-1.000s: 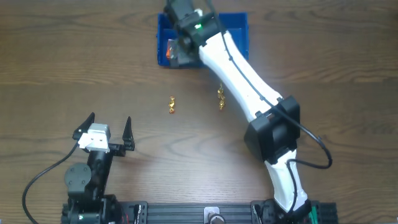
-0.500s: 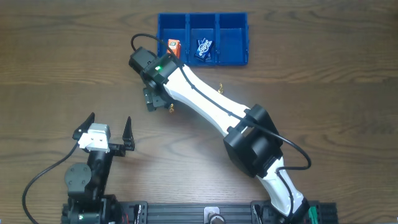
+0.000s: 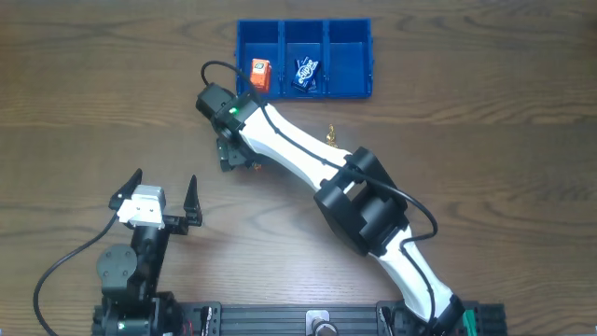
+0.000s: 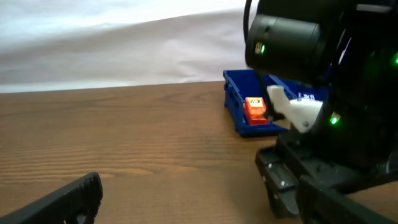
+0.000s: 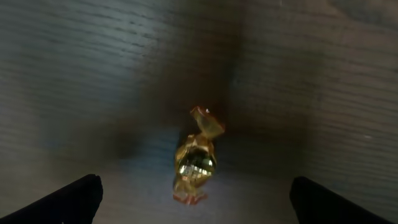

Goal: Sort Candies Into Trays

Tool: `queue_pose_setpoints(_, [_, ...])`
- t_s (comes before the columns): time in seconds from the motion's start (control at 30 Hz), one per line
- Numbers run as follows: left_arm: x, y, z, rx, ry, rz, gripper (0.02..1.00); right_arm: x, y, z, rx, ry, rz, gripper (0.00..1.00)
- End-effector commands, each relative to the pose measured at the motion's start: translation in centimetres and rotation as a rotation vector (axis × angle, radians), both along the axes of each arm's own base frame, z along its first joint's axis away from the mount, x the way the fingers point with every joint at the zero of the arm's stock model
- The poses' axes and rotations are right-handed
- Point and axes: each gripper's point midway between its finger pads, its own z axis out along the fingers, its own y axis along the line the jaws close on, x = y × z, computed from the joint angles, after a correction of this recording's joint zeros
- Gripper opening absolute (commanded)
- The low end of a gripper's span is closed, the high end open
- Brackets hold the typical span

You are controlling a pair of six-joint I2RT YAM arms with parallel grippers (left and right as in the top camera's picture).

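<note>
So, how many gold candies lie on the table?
2. One gold candy lies below the right gripper's open jaws; the other candy beside that arm, near the tray. The arm may hide more.

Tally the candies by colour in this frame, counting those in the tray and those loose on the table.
Gold candies: 2
Orange candy: 1
Blue candy: 1
Total: 4
</note>
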Motion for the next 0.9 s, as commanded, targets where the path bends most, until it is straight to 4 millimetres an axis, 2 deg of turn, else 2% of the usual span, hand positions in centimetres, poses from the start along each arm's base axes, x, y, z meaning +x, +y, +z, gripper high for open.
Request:
queue_pose_setpoints(0.03, [-0.1,-0.2,-1.6,0.012,0.045,-0.012,0.998,0.2,-0.2,-1.5,-0.015,0.005,-0.054,1.000])
queue_pose_setpoints(0.33, [-0.1,-0.2,-1.6,0.012,0.045,-0.012,0.996,1.0,-0.7,-1.6,-0.009,-0.009,-0.158,0.993])
queue_pose_setpoints(0.5, [-0.1,-0.2,-1.6,0.012,0.045,-0.012,0.998,1.3,-0.9,-1.6,-0.006,-0.013,-0.164,0.836])
queue_pose_setpoints(0.73, [-0.1,-0.2,-1.6,0.012,0.045,-0.012,0.998,1.5,-0.9,-1.6,-0.004,-0.019,-0.165,0.520])
queue_pose_setpoints(0.9, [-0.1,-0.2,-1.6,0.012,0.045,-0.012,0.998,1.4,-0.9,-1.6,-0.005,-0.018,-0.162,0.481])
